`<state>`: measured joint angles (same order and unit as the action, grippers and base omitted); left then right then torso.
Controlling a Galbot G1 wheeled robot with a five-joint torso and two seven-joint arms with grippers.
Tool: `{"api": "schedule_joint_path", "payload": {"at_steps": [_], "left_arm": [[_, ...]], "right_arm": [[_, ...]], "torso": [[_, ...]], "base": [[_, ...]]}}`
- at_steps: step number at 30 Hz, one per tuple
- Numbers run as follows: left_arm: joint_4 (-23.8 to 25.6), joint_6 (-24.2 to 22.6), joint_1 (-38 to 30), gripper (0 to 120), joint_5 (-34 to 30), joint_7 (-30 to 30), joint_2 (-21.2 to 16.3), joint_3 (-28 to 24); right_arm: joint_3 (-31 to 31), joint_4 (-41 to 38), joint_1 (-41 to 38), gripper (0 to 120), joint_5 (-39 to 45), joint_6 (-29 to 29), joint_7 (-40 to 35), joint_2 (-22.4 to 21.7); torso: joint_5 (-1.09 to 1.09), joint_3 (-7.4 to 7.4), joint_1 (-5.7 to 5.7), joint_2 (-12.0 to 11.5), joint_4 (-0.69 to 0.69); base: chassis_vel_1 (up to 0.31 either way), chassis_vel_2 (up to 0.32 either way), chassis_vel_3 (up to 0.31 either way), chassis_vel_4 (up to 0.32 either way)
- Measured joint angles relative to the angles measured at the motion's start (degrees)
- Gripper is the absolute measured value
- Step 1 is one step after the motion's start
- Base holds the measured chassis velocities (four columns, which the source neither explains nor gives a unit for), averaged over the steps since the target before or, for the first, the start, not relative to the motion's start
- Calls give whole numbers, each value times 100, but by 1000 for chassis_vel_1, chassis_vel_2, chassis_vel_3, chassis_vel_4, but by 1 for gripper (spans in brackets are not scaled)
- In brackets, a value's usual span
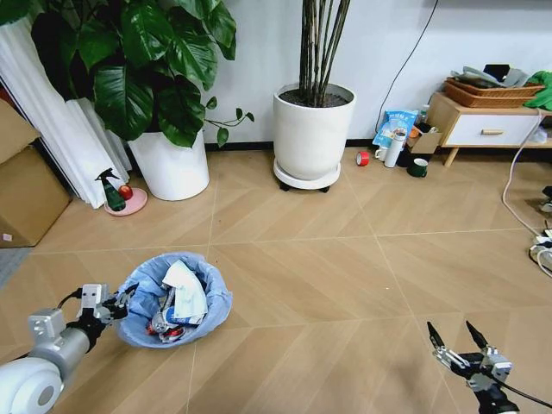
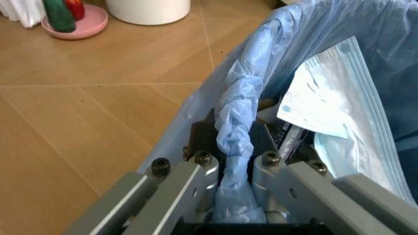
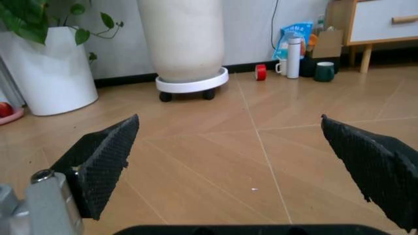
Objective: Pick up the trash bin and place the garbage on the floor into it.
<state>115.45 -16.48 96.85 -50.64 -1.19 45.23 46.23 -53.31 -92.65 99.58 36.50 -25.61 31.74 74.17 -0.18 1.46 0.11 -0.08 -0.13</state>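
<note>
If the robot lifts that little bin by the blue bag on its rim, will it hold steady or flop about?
The left gripper is clamped on the trash bin at its rim, over a bunched fold of thin crinkly bag, so the film may slip or stretch. Gripped on one side only, the bin would probably tilt. It looks light: the garbage inside is mostly a face mask and wrappers.
</note>
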Motion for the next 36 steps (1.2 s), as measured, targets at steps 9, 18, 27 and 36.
{"api": "schedule_joint_path", "payload": {"at_steps": [9, 18, 27, 36], "left_arm": [[2, -40, -211, 1, 46, -91, 149, -175], [-37, -56, -334, 1, -11, -99, 186, -173], [-123, -54, -250, 1, -121, -62, 142, -28], [-26, -98, -242, 1, -171, -105, 107, -2]], "right_arm": [[149, 156, -125, 100, 47, 16, 3, -42], [160, 153, -115, 100, 58, 58, -16, -149], [110, 132, -97, 100, 73, 74, -30, -172], [112, 309, -149, 100, 102, -4, 37, -168]], "torso": [[2, 0, 0, 0, 1], [1, 0, 0, 0, 0], [0, 0, 0, 0, 1], [0, 0, 0, 0, 0]], "base": [[51, -50, -50, 62], [13, -18, -20, 15], [18, -15, -15, 17], [37, -41, -35, 43]]}}
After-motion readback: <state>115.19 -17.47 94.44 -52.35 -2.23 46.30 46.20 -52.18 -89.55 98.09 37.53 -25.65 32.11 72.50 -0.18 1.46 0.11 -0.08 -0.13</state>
